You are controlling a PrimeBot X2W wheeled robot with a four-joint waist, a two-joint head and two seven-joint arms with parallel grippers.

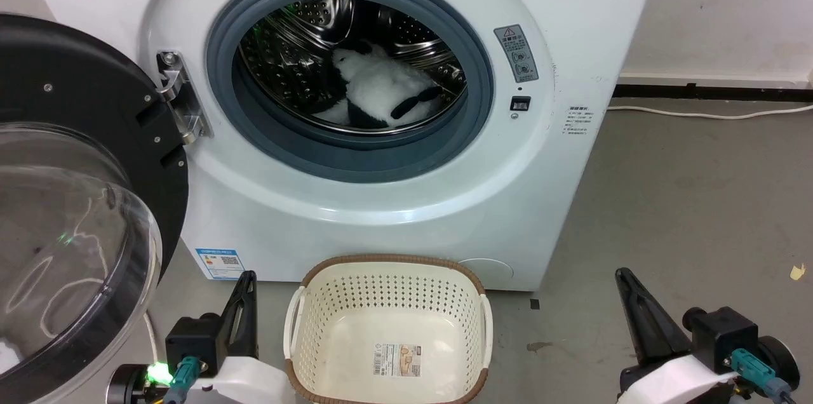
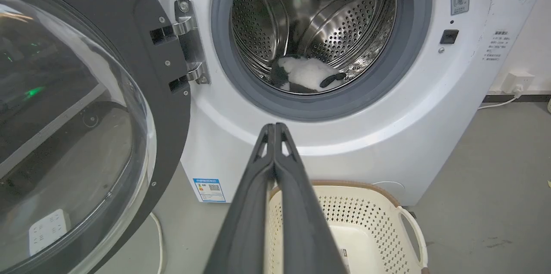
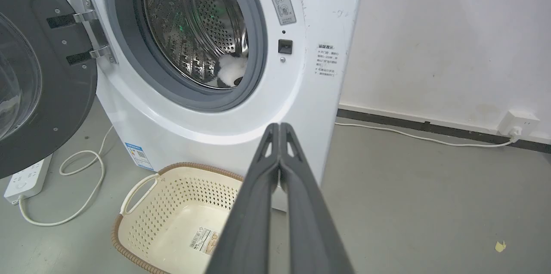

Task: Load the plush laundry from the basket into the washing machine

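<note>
The left gripper (image 2: pixel 274 129) and right gripper (image 3: pixel 280 129) each have fingers pressed together, pinching nothing, on either side of the bare basket (image 1: pixel 387 259). The plush laundry (image 1: pixel 381 89) lies in the washing machine (image 1: pixel 356 213) drum. Loading looks done, though the door (image 1: pixel 76 93) stands open.

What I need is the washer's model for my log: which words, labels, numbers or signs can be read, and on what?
Nothing reads clearly.
Grey sticker on the washing machine: red warning triangle, words too small.
Printed lines on its front: too small.
Blue label low on its front: QR code, text blurred.
Sticker on the basket floor: barcode, text blurred.
</note>
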